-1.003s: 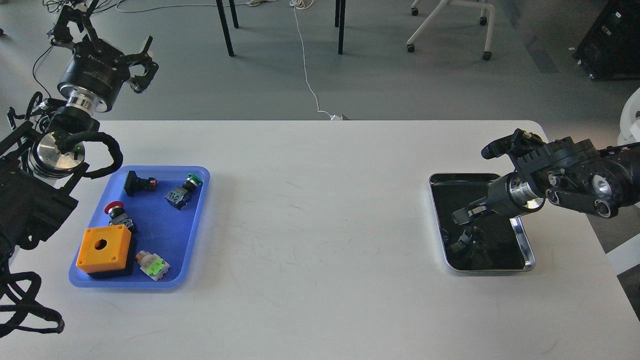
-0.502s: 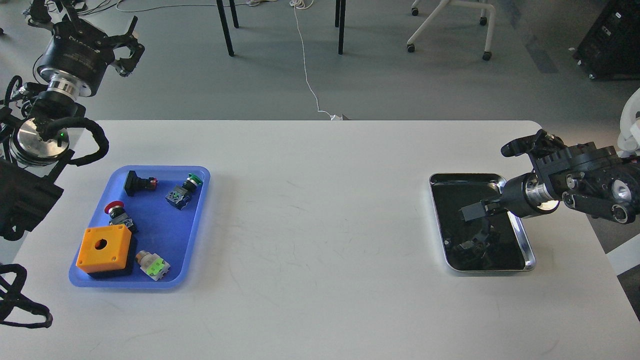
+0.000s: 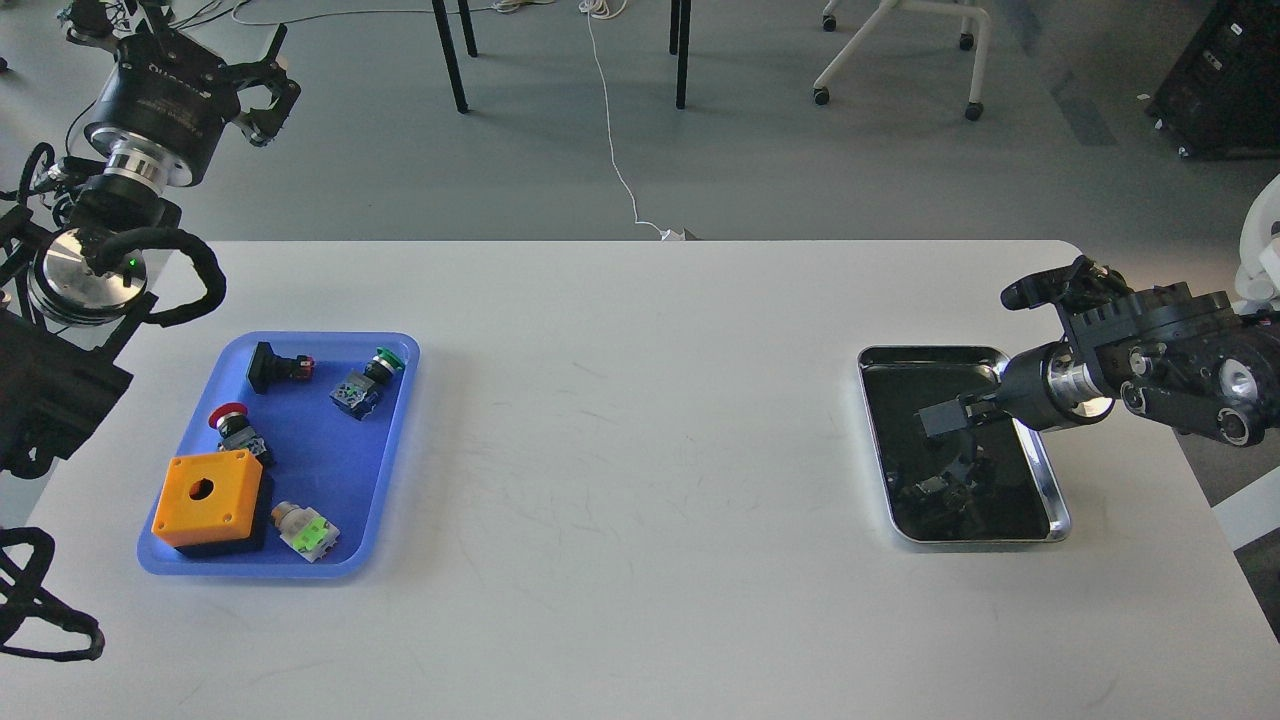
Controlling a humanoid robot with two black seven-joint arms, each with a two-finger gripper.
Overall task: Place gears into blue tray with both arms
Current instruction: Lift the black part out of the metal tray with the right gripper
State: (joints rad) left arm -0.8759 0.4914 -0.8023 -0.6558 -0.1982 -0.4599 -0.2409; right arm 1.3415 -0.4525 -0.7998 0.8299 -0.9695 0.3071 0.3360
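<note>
The blue tray (image 3: pixel 395 440) lies on the left of the white table and holds several push-button switches and an orange box. No gears can be made out anywhere in the head view. My left gripper (image 3: pixel 262 90) is raised beyond the table's far left corner, well above the tray, with its fingers spread and nothing between them. My right gripper (image 3: pixel 940 418) hangs low over the silver metal tray (image 3: pixel 1058 500). Its dark tip reads as a single block, so its fingers cannot be told apart. The dark shapes on the tray's bottom look like the gripper's reflection.
In the blue tray, the orange box (image 3: pixel 208 497) with a round hole sits at the front left, with red-capped (image 3: pixel 231 420), green-capped (image 3: pixel 368 378) and black (image 3: pixel 278 366) switches around it. Chair and table legs stand on the floor beyond the table's far edge.
My left arm rose slightly. My right arm drew back to the right and its tip, spread one second ago, now looks closed together.
</note>
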